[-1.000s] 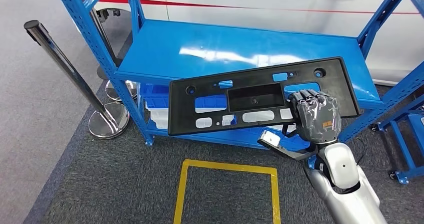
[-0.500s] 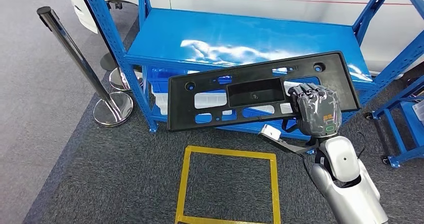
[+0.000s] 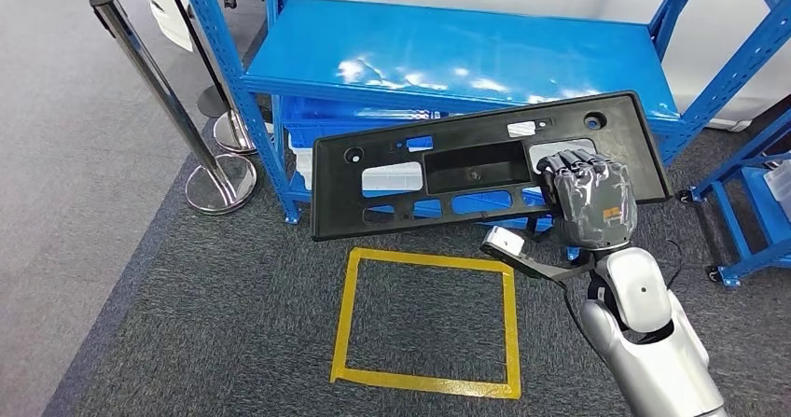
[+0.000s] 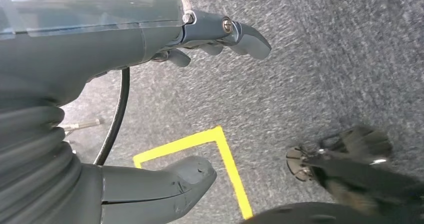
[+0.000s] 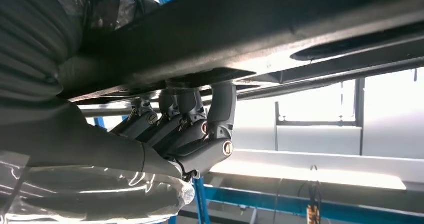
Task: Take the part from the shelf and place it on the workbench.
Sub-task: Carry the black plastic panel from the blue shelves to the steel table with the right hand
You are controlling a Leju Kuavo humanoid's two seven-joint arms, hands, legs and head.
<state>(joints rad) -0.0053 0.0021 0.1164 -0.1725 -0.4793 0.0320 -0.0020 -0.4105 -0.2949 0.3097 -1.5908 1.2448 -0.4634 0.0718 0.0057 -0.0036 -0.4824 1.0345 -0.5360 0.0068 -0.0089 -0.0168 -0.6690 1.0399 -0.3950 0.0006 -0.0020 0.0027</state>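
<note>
One right hand [image 3: 586, 198] gripping long black plastic panel [image 3: 466, 170], mid-frame.
Blue metal shelf [image 3: 448, 53] behind; left hand [image 4: 150, 48] loosely spread, holding nothing.

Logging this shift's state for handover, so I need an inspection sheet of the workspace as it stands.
Surface: blue shelf, top deck bare; workbench not seen.
Job's things: black part off the shelf, held tilted in the air.
Clutter: bins on the lower shelf level.
Hands: right hand grips the part's right end; left hand holds nothing, fingers apart.
Cables: black cable at the left wrist.
Surroundings: grey carpet, yellow floor square, chrome post.
</note>
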